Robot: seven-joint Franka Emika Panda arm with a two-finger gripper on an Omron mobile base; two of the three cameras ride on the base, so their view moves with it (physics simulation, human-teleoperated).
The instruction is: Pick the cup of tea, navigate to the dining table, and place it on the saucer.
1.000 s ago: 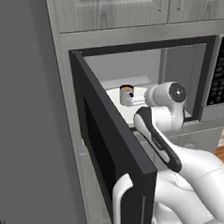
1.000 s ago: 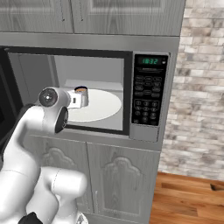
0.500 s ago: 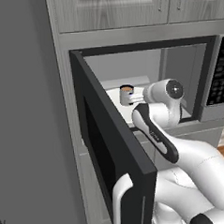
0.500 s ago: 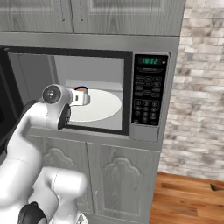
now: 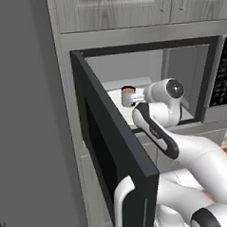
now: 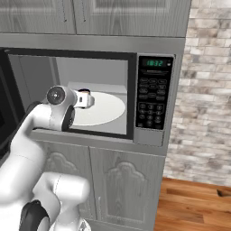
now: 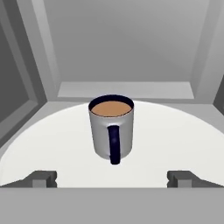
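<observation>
Tea cup (image 7: 111,127), a grey mug with a dark handle facing the hand camera and light brown liquid inside, stands upright on the round white plate (image 7: 175,140) inside the open microwave (image 6: 153,90). Gripper (image 7: 111,178) is inside the oven mouth, its fingers spread wide to either side, short of the cup and touching nothing. The microwave door (image 5: 113,153) stands swung out to the left.

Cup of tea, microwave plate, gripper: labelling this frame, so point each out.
cup of tea (image 7: 111,129), hand view, grey side wall.
microwave plate (image 7: 175,140), hand view, bare white surface.
gripper (image 7: 112,178), hand view, midway between open fingertips.
</observation>
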